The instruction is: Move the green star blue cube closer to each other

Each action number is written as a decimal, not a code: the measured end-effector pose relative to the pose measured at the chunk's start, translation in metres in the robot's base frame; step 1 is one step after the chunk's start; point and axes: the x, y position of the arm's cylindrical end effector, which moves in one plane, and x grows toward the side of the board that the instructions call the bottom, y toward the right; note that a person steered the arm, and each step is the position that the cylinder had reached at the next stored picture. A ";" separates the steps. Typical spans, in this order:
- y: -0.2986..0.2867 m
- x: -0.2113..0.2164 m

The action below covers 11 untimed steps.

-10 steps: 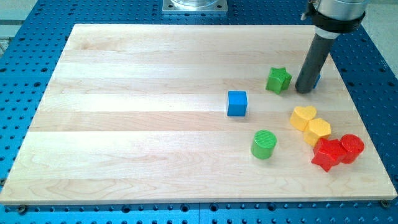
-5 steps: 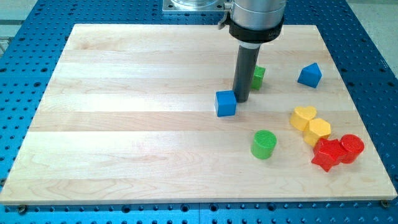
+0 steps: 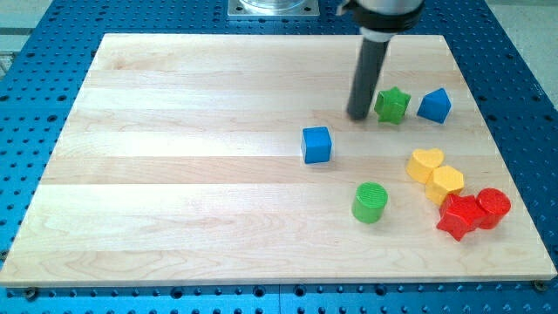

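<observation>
We are resting my tip [image 3: 358,116], a bare gripperless rod, just left of the green star [image 3: 392,105] at upper right; we are needing its right side to push toward the blue cube [image 3: 317,145] at centre.

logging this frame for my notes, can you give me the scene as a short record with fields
my tip: on the board, just to the view's left of the green star, contact not clear
green star: near the view's top right
blue cube: below and to the view's left of my tip, apart from it
gap: star and cube still apart
other blue block: to the view's right of the star
green cylinder
yellow blocks: heart, hexagon
red blocks: star, cylinder
</observation>
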 end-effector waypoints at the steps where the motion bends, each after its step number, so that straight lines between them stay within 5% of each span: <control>1: 0.027 0.045; 6: 0.038 0.012; 8: -0.002 0.089; 10: -0.047 0.049; 11: -0.066 0.095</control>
